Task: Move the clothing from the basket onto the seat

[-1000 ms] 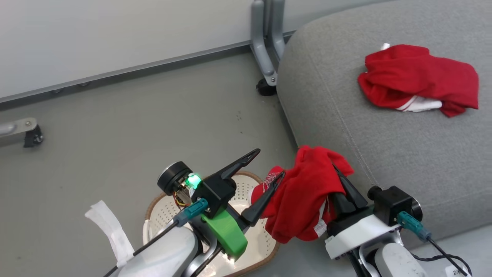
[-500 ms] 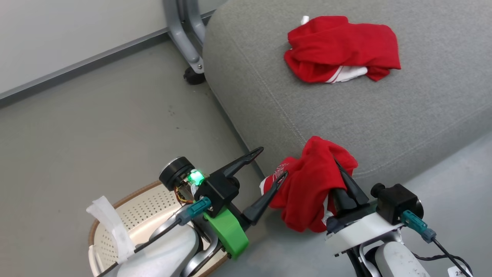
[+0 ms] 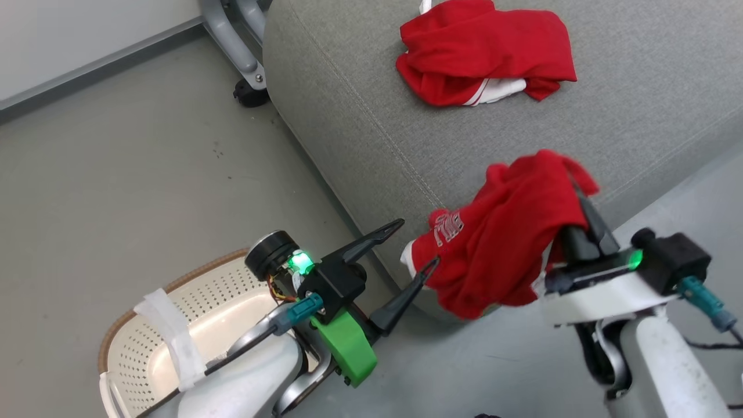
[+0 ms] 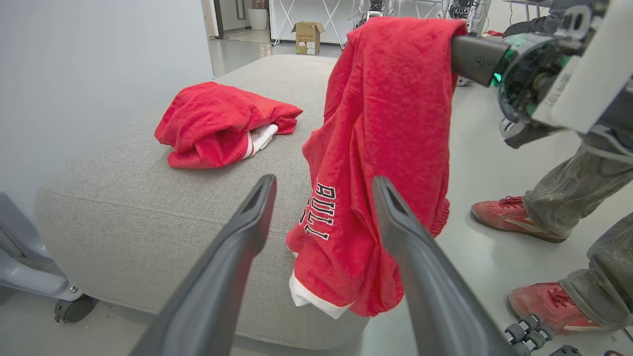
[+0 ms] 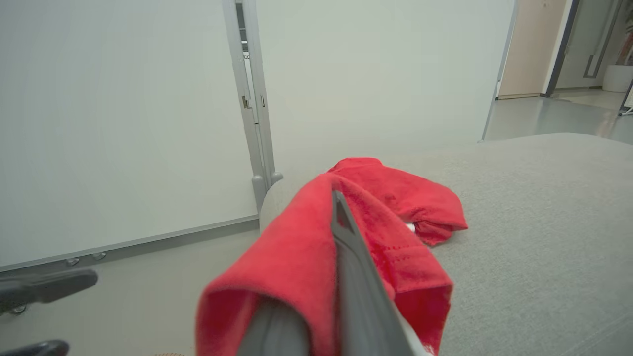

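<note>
Well, the right gripper [image 3: 577,187] pinches a red garment [image 3: 505,244] at the near edge of the seat [image 3: 360,116]; the left gripper [image 3: 418,242] gapes wide.

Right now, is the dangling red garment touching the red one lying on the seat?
Apart. The left wrist view shows bare seat between the dangling garment and the lying garment.
</note>
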